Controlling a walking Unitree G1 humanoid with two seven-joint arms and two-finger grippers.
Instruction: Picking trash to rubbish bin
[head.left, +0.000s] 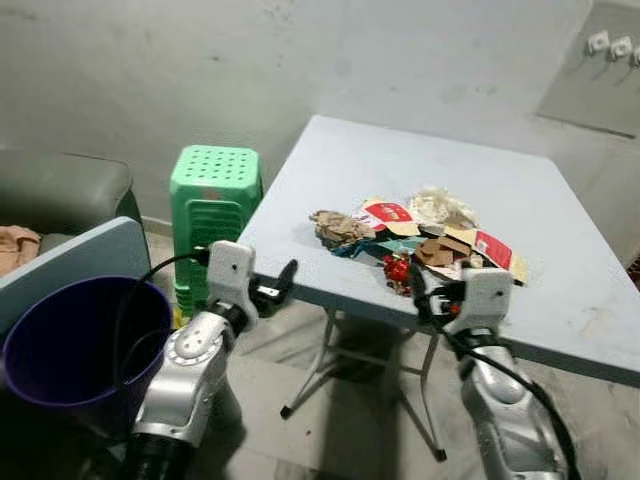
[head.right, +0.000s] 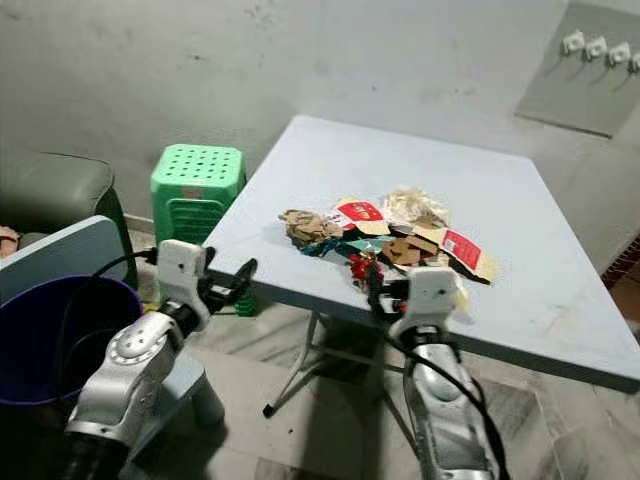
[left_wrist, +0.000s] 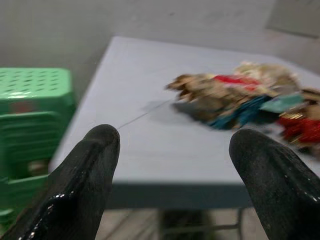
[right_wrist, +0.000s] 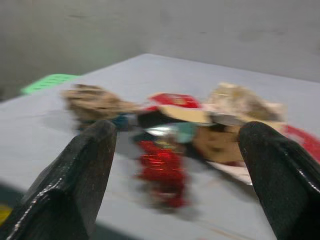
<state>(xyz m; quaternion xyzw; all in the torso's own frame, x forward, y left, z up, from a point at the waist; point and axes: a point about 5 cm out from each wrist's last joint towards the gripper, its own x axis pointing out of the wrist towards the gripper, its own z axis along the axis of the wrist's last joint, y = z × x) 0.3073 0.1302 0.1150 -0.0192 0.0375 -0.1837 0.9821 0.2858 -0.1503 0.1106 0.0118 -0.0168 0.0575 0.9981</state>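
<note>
Ideally the right tool (head.left: 432, 290), open, closes squarely on the red wrapper (head.left: 397, 270) at the desk's (head.left: 330, 170) near edge; the left tool (head.left: 272, 285) waits open.

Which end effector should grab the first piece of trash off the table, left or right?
Right, probably. The right end effector is open at the table edge, directly before the trash pile, with the red wrapper between its fingers' line. The left end effector, also open, sits off the table's corner, nearer the purple bin.
</note>
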